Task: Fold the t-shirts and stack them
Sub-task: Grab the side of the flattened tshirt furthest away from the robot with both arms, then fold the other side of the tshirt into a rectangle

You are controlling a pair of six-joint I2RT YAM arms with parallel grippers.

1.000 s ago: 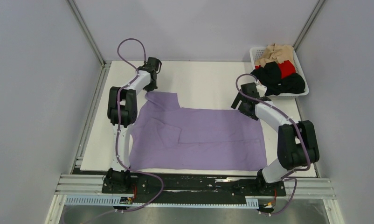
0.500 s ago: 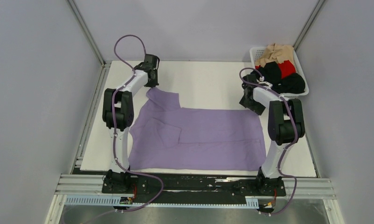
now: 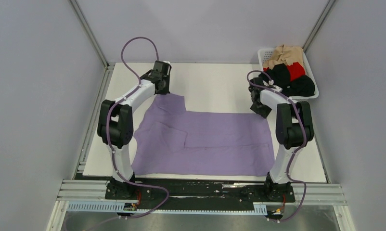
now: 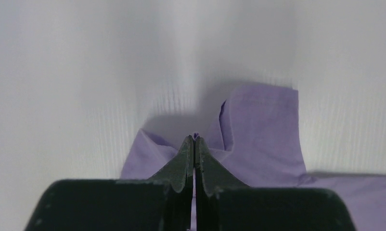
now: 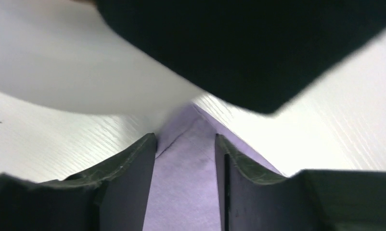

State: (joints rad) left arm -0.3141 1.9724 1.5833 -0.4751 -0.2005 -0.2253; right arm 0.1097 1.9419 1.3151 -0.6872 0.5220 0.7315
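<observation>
A lavender t-shirt (image 3: 205, 139) lies spread on the white table, with one sleeve folded in at the left. My left gripper (image 3: 162, 90) is at its far left corner. In the left wrist view it (image 4: 195, 139) is shut on a pinch of the lavender cloth (image 4: 263, 130). My right gripper (image 3: 260, 109) is at the shirt's far right corner. In the right wrist view it (image 5: 185, 139) is open, with its fingers either side of the cloth corner (image 5: 184, 183). Tan (image 3: 283, 55), red (image 3: 296, 70) and black (image 3: 287, 82) shirts lie heaped at the far right.
The heaped shirts sit in a white mesh basket (image 3: 261, 53) at the table's far right corner. Bare white table (image 3: 215, 82) shows beyond the lavender shirt. Grey walls close in the left, back and right sides.
The right arm folded in and brought its gripper to the shirt's far right corner. The left gripper shifted right along the far left corner of the shirt.
</observation>
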